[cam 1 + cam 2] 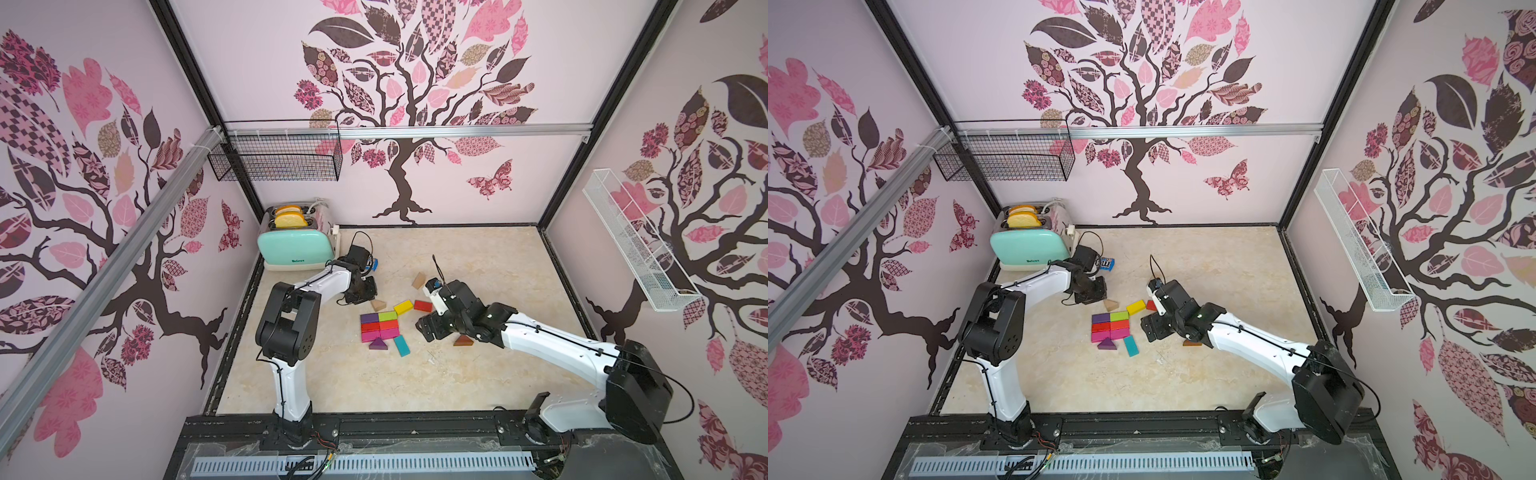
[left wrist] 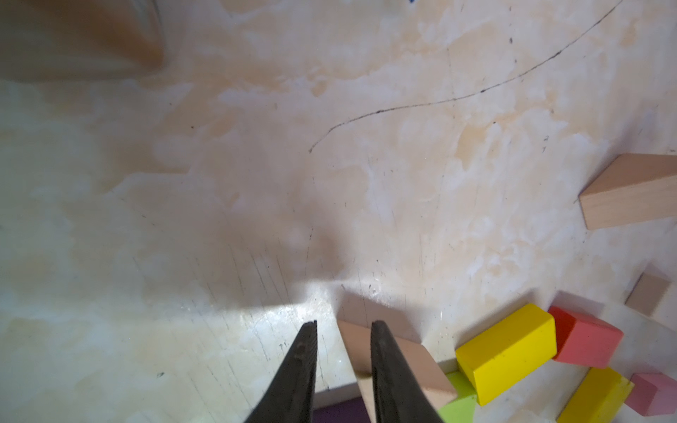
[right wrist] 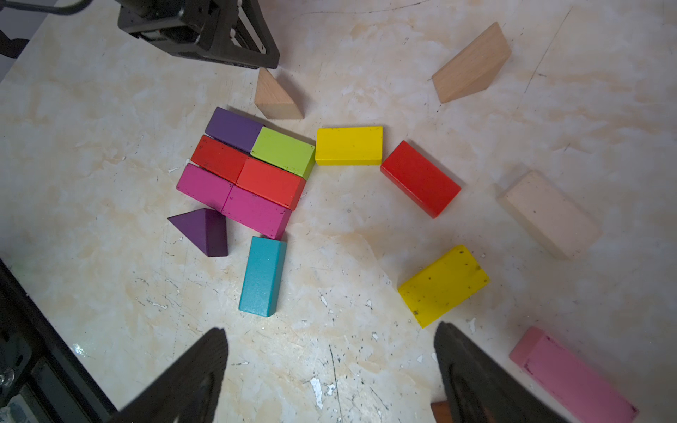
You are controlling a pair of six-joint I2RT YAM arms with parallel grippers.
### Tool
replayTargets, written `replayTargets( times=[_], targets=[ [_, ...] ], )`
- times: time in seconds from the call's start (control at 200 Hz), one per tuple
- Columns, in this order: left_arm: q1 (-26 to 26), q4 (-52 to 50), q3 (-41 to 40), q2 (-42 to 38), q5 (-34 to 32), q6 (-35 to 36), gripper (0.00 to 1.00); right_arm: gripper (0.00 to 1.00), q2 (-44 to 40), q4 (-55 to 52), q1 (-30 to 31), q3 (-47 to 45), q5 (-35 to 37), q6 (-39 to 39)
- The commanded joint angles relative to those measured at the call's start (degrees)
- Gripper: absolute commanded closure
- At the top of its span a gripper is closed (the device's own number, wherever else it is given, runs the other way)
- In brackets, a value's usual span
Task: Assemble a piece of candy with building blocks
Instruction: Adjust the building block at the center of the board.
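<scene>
The worktop (image 1: 478, 257) is closed in by papered walls (image 1: 478, 199) at 9, 12 and 3 o'clock and by a black rail (image 1: 415, 426) at 6. Bare room is found toward 12 and 1 o'clock and in a wide band at 6. The 10 o'clock corner is taken by a toaster (image 1: 296, 247).

Six blocks (image 1: 379, 326) are packed edge to edge mid-worktop, two across and three deep, each long axis laid 9 to 3. A purple triangle (image 1: 377, 344) is set just beside them at 6, its apex turned to 12. A teal block (image 1: 402, 345) is laid at 5, its long axis 11 to 5. A yellow block (image 1: 403, 307) is tilted 8 to 2 at 1 o'clock.

A tan triangle (image 1: 378, 305) is seen at 12, at the tips of the left jaws. These are held narrowly apart, with nothing pinched; contact cannot be told. The right jaws are spread wide over bare worktop at 3, gripping nothing.

The surface is beige, marbled and scratched.
</scene>
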Motion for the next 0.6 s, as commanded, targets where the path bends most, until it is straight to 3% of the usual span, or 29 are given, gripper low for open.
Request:
replayTargets(
  times=[0.0, 0.595],
  targets=[
    [-0.2, -0.3, -0.9, 0.0, -0.6, 0.0, 0.71, 0.08, -1.1, 0.5, -0.3, -0.2, 0.0, -0.2],
    [0.0, -1.3, -0.2, -2.0, -0.9, 0.2, 0.7, 0.08, -2.0, -0.6, -0.5, -1.3, 0.6, -0.7]
  ],
)
